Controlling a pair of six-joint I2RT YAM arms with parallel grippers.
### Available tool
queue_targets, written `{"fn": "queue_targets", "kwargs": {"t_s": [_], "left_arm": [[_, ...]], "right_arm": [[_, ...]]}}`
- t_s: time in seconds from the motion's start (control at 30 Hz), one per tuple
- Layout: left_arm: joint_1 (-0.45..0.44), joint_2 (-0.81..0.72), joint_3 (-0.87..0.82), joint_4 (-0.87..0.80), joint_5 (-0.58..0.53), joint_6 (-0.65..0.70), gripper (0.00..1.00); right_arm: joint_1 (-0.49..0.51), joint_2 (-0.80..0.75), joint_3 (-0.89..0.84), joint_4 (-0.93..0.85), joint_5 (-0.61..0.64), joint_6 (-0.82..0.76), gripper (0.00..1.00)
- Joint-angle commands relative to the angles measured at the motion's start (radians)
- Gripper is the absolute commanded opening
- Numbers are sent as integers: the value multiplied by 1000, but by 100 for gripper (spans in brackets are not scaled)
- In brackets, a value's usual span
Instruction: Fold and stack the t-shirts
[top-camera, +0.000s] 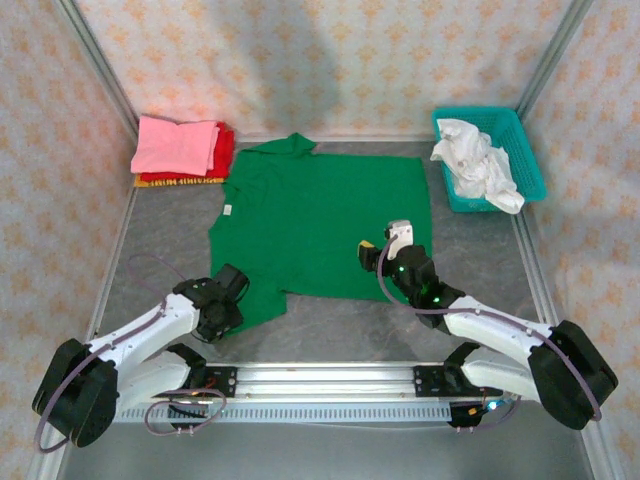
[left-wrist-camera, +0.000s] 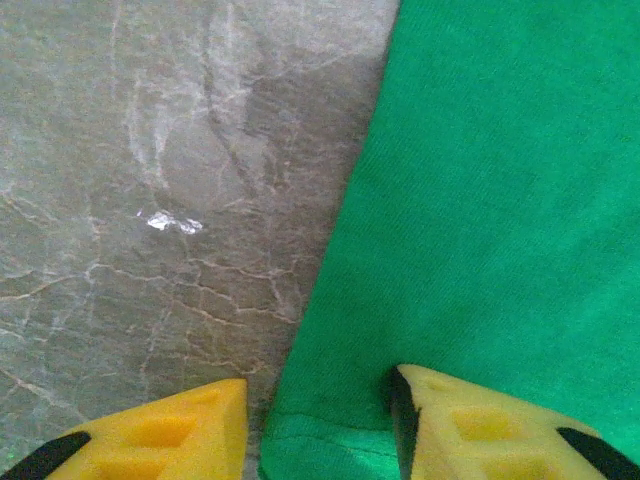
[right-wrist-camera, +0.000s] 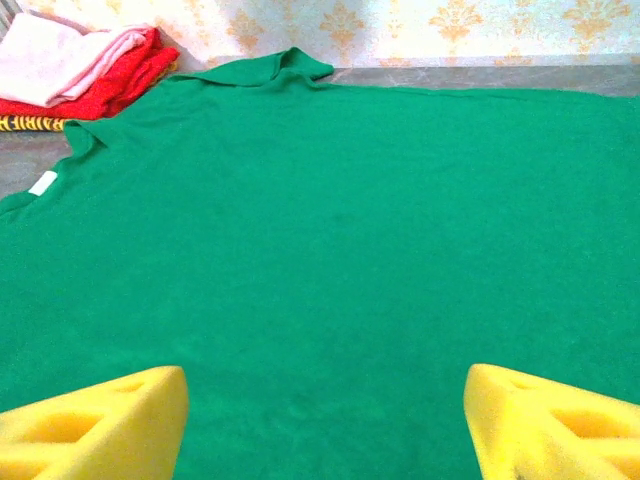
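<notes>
A large green t-shirt (top-camera: 320, 215) lies spread flat in the middle of the grey table. My left gripper (top-camera: 238, 283) is at its near left corner. In the left wrist view the left gripper (left-wrist-camera: 320, 385) is open and straddles the green t-shirt's (left-wrist-camera: 500, 200) side edge and hem, one yellow finger (left-wrist-camera: 190, 425) on bare table, the other on the cloth. My right gripper (top-camera: 372, 255) hovers over the shirt's near right part. In the right wrist view it (right-wrist-camera: 325, 385) stands wide open above the green t-shirt (right-wrist-camera: 330, 200). Folded pink (top-camera: 175, 143), red (top-camera: 222, 152) and yellow-orange (top-camera: 180, 181) t-shirts are stacked at the back left.
A teal basket (top-camera: 530, 150) holding crumpled white cloth (top-camera: 478, 165) stands at the back right. Patterned walls close in the table on three sides. A metal rail (top-camera: 320, 375) with both arm bases runs along the near edge. Bare grey table (left-wrist-camera: 150, 200) lies left of the shirt.
</notes>
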Motion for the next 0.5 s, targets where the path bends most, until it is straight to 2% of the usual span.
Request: {"fn": "queue_targets", "kwargs": {"t_s": [0.0, 0.2, 0.3, 0.4, 0.47], "left_arm": [[-8, 39, -36, 53, 10, -5, 33], [-7, 34, -21, 67, 10, 15, 20], [-8, 6, -9, 34, 5, 30, 10], [-8, -43, 11, -11, -3, 37, 7], [-9, -76, 23, -32, 3, 37, 4]], "right_arm": [[6, 1, 13, -9, 49, -5, 74], [6, 5, 15, -24, 127, 9, 78], [-4, 0, 21, -66, 187, 59, 82], [-37, -47, 88, -300, 202, 185, 82], [-80, -61, 163, -540, 174, 353, 83]]}}
